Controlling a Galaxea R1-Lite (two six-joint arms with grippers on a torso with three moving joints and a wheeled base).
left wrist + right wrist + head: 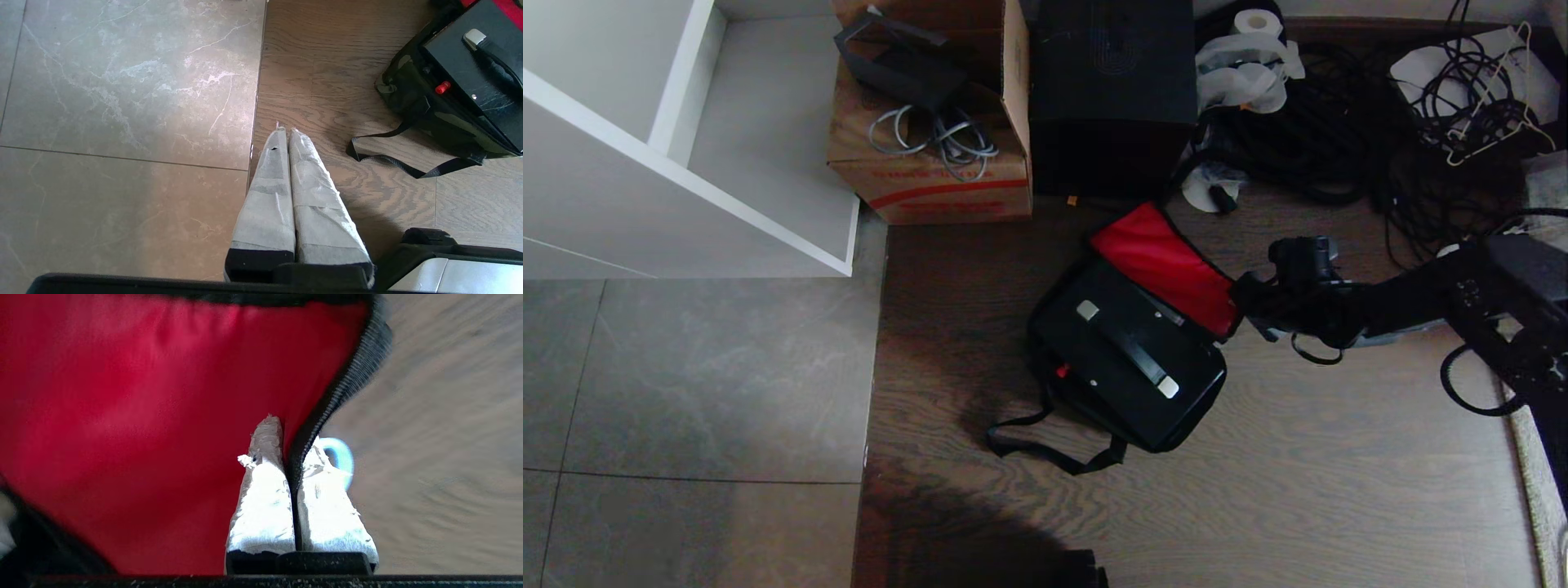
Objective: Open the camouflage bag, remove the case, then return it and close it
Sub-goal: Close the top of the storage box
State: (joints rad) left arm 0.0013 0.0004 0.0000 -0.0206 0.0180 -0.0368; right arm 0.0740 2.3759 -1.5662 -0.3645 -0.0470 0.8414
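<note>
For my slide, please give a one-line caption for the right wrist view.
Right gripper shut on the black edge of the camouflage bag's red lid, above the wooden floor.

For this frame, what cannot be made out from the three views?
- Head view: the right hand is a dark shape against the camouflage bag's red lid; its grip is unreadable there.
- Head view: the bag's interior is hidden by the case.
- Right wrist view: the floor is blurred; a pale blue loop behind one finger is unidentifiable.
- Left wrist view: bag and case are cut off by the edge.
</note>
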